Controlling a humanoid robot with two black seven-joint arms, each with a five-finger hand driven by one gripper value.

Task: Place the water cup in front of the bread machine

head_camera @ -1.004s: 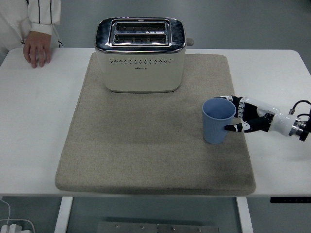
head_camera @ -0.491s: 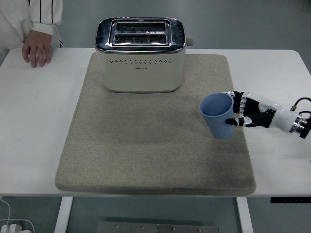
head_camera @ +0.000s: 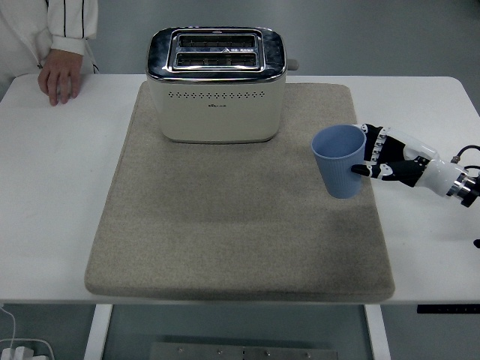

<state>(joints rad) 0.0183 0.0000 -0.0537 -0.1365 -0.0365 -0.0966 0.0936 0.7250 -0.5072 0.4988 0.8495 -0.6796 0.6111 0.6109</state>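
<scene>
Since the earlier frame the cup (head_camera: 340, 160) has risen slightly and shifted up the mat (head_camera: 225, 225); it tilts a little. The right hand (head_camera: 381, 159) grips the cup's right side, fingers wrapped around the wall. Cup sits over the mat's right part, well right of and nearer than the toaster (head_camera: 216, 73). A person's hand (head_camera: 60, 79) rests on the bench (head_camera: 45, 187) at far left.

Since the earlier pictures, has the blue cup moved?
Yes. The blue cup, held by the right hand, has moved slightly up the picture, toward the far side beside the toaster.
</scene>
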